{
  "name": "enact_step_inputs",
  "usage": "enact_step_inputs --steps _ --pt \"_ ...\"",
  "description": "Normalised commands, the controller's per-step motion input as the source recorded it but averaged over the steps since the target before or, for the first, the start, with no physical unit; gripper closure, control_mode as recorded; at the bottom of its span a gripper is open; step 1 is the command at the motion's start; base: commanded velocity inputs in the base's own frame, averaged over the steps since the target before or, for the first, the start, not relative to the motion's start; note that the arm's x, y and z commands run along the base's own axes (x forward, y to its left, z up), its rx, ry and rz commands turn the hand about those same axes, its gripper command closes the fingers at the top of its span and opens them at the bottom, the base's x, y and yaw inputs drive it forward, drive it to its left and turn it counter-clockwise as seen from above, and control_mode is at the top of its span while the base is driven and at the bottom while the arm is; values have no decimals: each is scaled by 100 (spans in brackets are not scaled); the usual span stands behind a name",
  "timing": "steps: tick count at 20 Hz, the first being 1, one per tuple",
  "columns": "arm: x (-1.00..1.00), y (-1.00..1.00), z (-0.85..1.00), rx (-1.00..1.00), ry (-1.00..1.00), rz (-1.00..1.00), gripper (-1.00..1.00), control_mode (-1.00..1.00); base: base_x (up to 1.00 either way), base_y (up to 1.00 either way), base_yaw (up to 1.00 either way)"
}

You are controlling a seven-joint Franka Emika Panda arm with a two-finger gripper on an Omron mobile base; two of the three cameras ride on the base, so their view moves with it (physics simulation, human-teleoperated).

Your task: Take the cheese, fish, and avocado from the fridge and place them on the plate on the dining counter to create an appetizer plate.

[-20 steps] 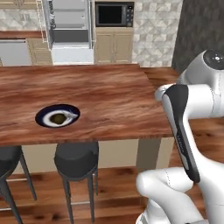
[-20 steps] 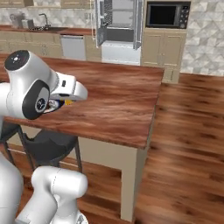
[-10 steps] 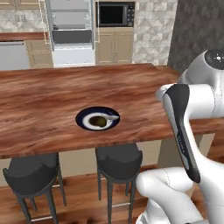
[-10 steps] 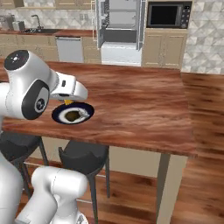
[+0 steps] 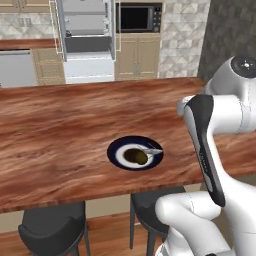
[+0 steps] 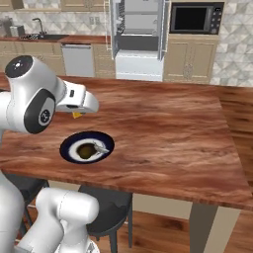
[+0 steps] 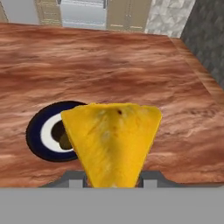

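Gripping the cheese (image 7: 111, 142) up close in the hand view, jaws clamped on the yellow wedge, hovering over the dining counter (image 7: 131, 65), with base views revealing the avocado (image 5: 135, 156) sitting on the plate (image 5: 116, 150) and the fridge (image 6: 138, 37) standing open behind.

Arm (image 5: 220, 120): glossy white shells, rounded, w/ dark grey-black joint sections. In left base view a long black tapered panel (image 5: 205, 145) runs down one white link, charcoal w/ soft highlights along its edges. Round white joint cap (image 5: 245, 65) at upper right has a dark circular inset. In right base view a big white spherical joint housing (image 6: 29, 94) carries a dark grey disc (image 6: 44, 113) w/ a small pale mark at centre; smaller dark cap on top. Lower links (image 6: 64, 212) plain white, smooth, cylindrical. No cables or screws discernible; no legible markings.
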Motion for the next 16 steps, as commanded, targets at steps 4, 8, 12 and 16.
enact_step_inputs --steps 4,8,12,16 --pt "0 0 0 0 0 0 100 100 57 21 -2" --pt "0 0 0 0 0 0 100 100 35 25 -12" --pt "16 35 -33 0 10 -3 100 -100 6 6 -3" --pt "1 76 -51 -1 1 -1 100 -100 0 0 0"
